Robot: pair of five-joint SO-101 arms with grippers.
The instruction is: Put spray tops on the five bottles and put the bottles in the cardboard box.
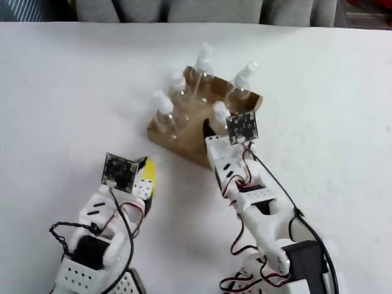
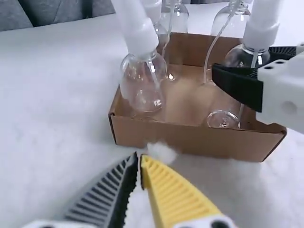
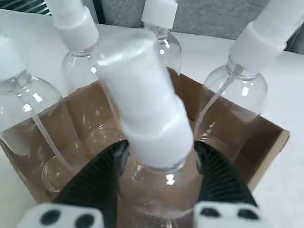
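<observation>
The cardboard box (image 1: 184,144) sits mid-table with several clear bottles standing in it, each with a white spray top, such as those at the back (image 1: 201,68) and on the left (image 1: 164,113). My right gripper (image 1: 213,127) is at the box's near right corner. In the right wrist view its black fingers (image 3: 97,178) press both sides of the nearest bottle (image 3: 152,118), and the gripper (image 3: 160,149) is shut on it. My left gripper (image 1: 149,170) rests on the table short of the box. Its black and yellow fingers (image 2: 166,190) are shut with nothing between them.
A small white tuft (image 2: 160,151) lies against the box's front wall (image 2: 190,137). The right arm's black finger (image 2: 237,85) juts over the box rim. Bare white table surrounds the box; grey chairs (image 1: 214,9) line the far edge.
</observation>
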